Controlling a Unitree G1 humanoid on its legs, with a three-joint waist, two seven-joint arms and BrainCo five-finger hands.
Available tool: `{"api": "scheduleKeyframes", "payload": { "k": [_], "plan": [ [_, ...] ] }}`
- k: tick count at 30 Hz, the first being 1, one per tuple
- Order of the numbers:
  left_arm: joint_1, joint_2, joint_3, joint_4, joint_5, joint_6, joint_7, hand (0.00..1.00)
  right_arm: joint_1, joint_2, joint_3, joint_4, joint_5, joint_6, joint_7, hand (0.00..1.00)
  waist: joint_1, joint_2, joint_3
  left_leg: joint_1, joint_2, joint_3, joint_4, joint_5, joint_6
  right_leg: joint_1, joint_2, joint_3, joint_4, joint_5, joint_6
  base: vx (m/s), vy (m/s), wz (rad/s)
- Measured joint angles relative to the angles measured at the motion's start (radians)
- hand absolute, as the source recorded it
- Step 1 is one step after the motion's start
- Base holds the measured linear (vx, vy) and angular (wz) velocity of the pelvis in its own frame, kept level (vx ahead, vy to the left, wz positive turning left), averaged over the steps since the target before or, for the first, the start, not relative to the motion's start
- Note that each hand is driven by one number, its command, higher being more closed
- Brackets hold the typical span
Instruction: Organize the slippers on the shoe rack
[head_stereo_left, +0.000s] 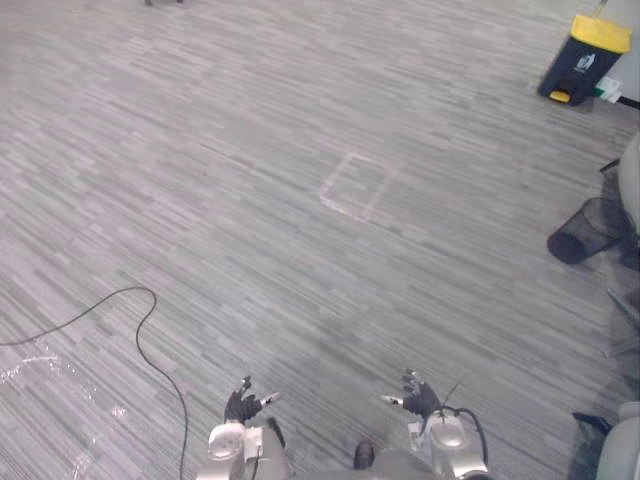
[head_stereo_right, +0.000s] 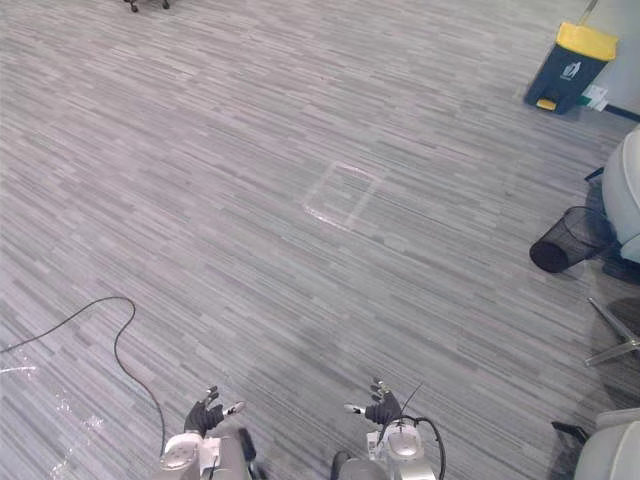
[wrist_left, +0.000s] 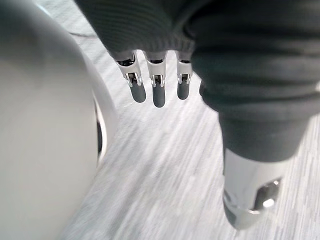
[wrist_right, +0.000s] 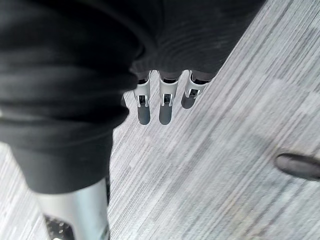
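Note:
My left hand (head_stereo_left: 243, 405) hangs low over the grey striped carpet at the bottom of the left eye view, fingers relaxed and empty. My right hand (head_stereo_left: 418, 400) hangs beside it at the same height, also empty. In the left wrist view the left hand's fingers (wrist_left: 157, 90) point straight down at bare carpet with the thumb apart. In the right wrist view the right hand's fingers (wrist_right: 165, 105) are likewise straight over the floor, holding nothing.
A dark bin with a yellow lid (head_stereo_left: 585, 60) stands at the far right. A black mesh wastebasket (head_stereo_left: 585, 232) stands upright at the right, beside a grey chair (head_stereo_right: 625, 190). A pale tape square (head_stereo_left: 355, 187) marks the carpet ahead.

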Motion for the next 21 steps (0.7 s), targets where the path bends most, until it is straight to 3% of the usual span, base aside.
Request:
{"api": "scheduleKeyframes", "payload": {
  "k": [1, 2, 3, 4, 5, 6, 7, 8, 9, 10, 11, 13, 14, 15, 16, 17, 18, 19, 21],
  "plan": [
    [0.006, -0.001, -0.008, -0.005, -0.001, 0.0, 0.001, 0.0, 0.0, -0.003, 0.001, 0.007, -0.001, 0.002, -0.002, 0.0, 0.004, 0.002, -0.002, 0.011, -0.011, -0.016, -0.008, 0.096, 0.03, 0.019, -0.008, 0.021, -0.003, -0.015, 0.017, 0.63, 0.296, -0.24],
    [-0.004, 0.013, -0.007, -0.006, -0.002, 0.0, 0.007, 0.0, 0.002, 0.018, 0.013, 0.008, -0.002, 0.005, -0.005, 0.0, -0.009, -0.029, -0.009, 0.014, -0.044, -0.01, 0.013, 0.041, 0.042, 0.017, -0.041, 0.019, 0.022, -0.007, 0.009, 0.41, 0.189, -0.05],
    [-0.008, 0.015, -0.007, -0.007, -0.002, 0.0, 0.009, 0.0, 0.001, 0.021, 0.013, 0.006, -0.002, 0.005, -0.006, 0.0, -0.011, -0.031, -0.01, 0.011, -0.047, -0.012, 0.026, 0.025, 0.045, 0.001, -0.045, 0.02, 0.054, -0.003, 0.01, 0.61, 0.303, 0.19],
    [-0.014, 0.019, -0.01, -0.006, -0.002, 0.002, 0.01, 0.0, 0.004, 0.024, 0.012, 0.006, -0.003, 0.005, -0.006, 0.0, -0.012, -0.034, -0.014, 0.006, -0.055, -0.023, 0.066, -0.035, 0.055, -0.074, -0.064, 0.03, 0.234, -0.007, 0.023, 0.5, 0.256, 0.15],
    [-0.011, 0.022, -0.038, 0.0, -0.001, 0.004, 0.01, 0.0, 0.017, 0.031, 0.009, 0.007, -0.005, 0.006, -0.006, 0.0, -0.013, -0.054, -0.017, 0.037, -0.068, -0.012, 0.076, -0.082, 0.059, -0.158, -0.099, 0.06, 0.459, 0.002, 0.08, 0.5, 0.256, 0.12],
    [-0.01, 0.028, -0.045, 0.001, -0.001, 0.005, 0.01, 0.0, 0.018, 0.035, 0.009, 0.008, -0.007, 0.007, -0.005, 0.0, -0.012, -0.066, -0.012, 0.059, -0.076, -0.005, 0.077, -0.097, 0.063, -0.187, -0.113, 0.079, 0.547, 0.019, 0.119, 0.6, 0.191, 0.07],
    [-0.008, 0.052, -0.067, 0.003, -0.001, 0.01, 0.007, 0.0, 0.02, 0.051, 0.009, 0.008, -0.012, 0.008, -0.003, 0.0, -0.014, -0.081, -0.006, 0.131, -0.09, 0.004, 0.084, -0.143, 0.075, -0.27, -0.12, 0.132, 0.786, 0.076, 0.243, 0.51, 0.117, -0.09],
    [0.001, 0.061, -0.074, 0.005, 0.0, 0.015, 0.007, 0.0, 0.022, 0.055, 0.015, 0.012, -0.014, 0.009, 0.003, 0.0, -0.014, -0.078, -0.003, 0.187, -0.089, 0.008, 0.082, -0.176, 0.076, -0.315, -0.115, 0.132, 0.909, 0.078, 0.243, 0.75, 0.148, -0.23],
    [0.019, 0.064, -0.079, 0.005, 0.001, 0.019, 0.008, 0.0, 0.026, 0.054, 0.021, 0.012, -0.019, 0.009, 0.006, 0.0, -0.018, -0.076, -0.004, 0.277, -0.087, 0.024, 0.053, -0.201, 0.076, -0.378, -0.113, 0.104, 1.023, 0.051, 0.187, 0.5, 0.06, -0.26],
    [0.025, 0.064, -0.083, 0.005, 0.001, 0.019, 0.008, 0.0, 0.027, 0.053, 0.02, 0.008, -0.02, 0.009, 0.006, 0.0, -0.02, -0.071, -0.007, 0.311, -0.088, 0.027, 0.031, -0.208, 0.071, -0.404, -0.111, 0.083, 1.043, 0.035, 0.152, 0.62, 0.057, -0.2],
    [0.029, 0.063, -0.092, 0.004, 0.001, 0.019, 0.009, 0.0, 0.023, 0.046, 0.016, 0.002, -0.021, 0.006, 0.005, 0.0, -0.026, -0.059, -0.013, 0.387, -0.086, 0.032, -0.035, -0.211, 0.058, -0.481, -0.1, 0.029, 1.04, 0.001, 0.091, 0.63, 0.019, -0.03],
    [0.021, 0.061, -0.097, 0.004, 0.001, 0.019, 0.008, 0.0, 0.007, 0.033, 0.018, 0.0, -0.021, 0.005, 0.005, 0.0, -0.042, -0.04, -0.003, 0.478, -0.062, 0.052, -0.103, -0.201, 0.041, -0.57, -0.071, -0.045, 0.92, -0.044, 0.018, 0.77, -0.048, 0.04],
    [0.016, 0.059, -0.098, 0.004, 0.001, 0.019, 0.006, 0.0, -0.008, 0.017, 0.018, -0.008, -0.021, 0.001, 0.005, 0.0, -0.06, -0.017, 0.004, 0.534, -0.033, 0.053, -0.138, -0.197, 0.034, -0.629, -0.042, -0.1, 0.704, -0.037, -0.005, 0.66, -0.099, 0.14],
    [0.014, 0.058, -0.101, 0.004, 0.001, 0.019, 0.006, 0.0, -0.007, 0.011, 0.019, -0.014, -0.021, 0.001, 0.004, 0.0, -0.065, -0.012, 0.002, 0.548, -0.026, 0.053, -0.149, -0.197, 0.033, -0.642, -0.031, -0.106, 0.602, -0.017, -0.013, 0.7, -0.151, 0.35],
    [0.008, 0.059, -0.107, 0.003, 0.003, 0.018, 0.002, 0.0, 0.005, 0.005, 0.018, -0.029, -0.019, 0.001, 0.002, 0.0, -0.073, -0.019, -0.003, 0.605, -0.029, 0.049, -0.189, -0.188, 0.015, -0.629, -0.014, -0.119, 0.289, 0.118, -0.007, 0.58, -0.151, 0.38],
    [0.009, 0.066, -0.106, 0.006, 0.007, 0.019, 0.0, 0.0, 0.028, 0.008, 0.018, -0.032, -0.017, -0.002, 0.002, 0.0, -0.078, -0.042, -0.011, 0.655, -0.046, 0.044, -0.218, -0.189, -0.019, -0.604, -0.016, -0.108, 0.154, 0.307, -0.021, 0.76, -0.202, 0.28],
    [0.001, 0.047, -0.103, 0.026, 0.011, 0.019, 0.002, 0.0, 0.016, 0.0, 0.015, -0.029, -0.019, -0.003, 0.001, 0.0, -0.077, -0.008, -0.006, 0.698, -0.018, 0.039, -0.229, -0.194, -0.036, -0.591, 0.009, -0.111, 0.183, 0.376, -0.096, 0.74, -0.155, -0.08],
    [-0.022, 0.033, -0.105, 0.035, 0.012, 0.017, -0.004, 0.0, -0.021, -0.007, 0.009, -0.021, -0.021, 0.006, 0.001, 0.0, -0.071, 0.026, -0.006, 0.693, -0.004, 0.017, -0.216, -0.142, -0.037, -0.614, 0.026, -0.099, 0.267, 0.307, -0.1, 0.85, -0.184, -0.26],
    [-0.034, 0.017, -0.105, 0.038, 0.012, 0.016, -0.005, 0.0, -0.023, -0.009, 0.0, -0.012, -0.021, 0.011, 0.001, 0.0, -0.078, 0.038, -0.011, 0.691, 0.005, -0.046, -0.129, -0.048, -0.059, -0.611, 0.021, -0.088, 0.372, 0.202, -0.107, 0.7, -0.179, -0.16]
  ]
}}
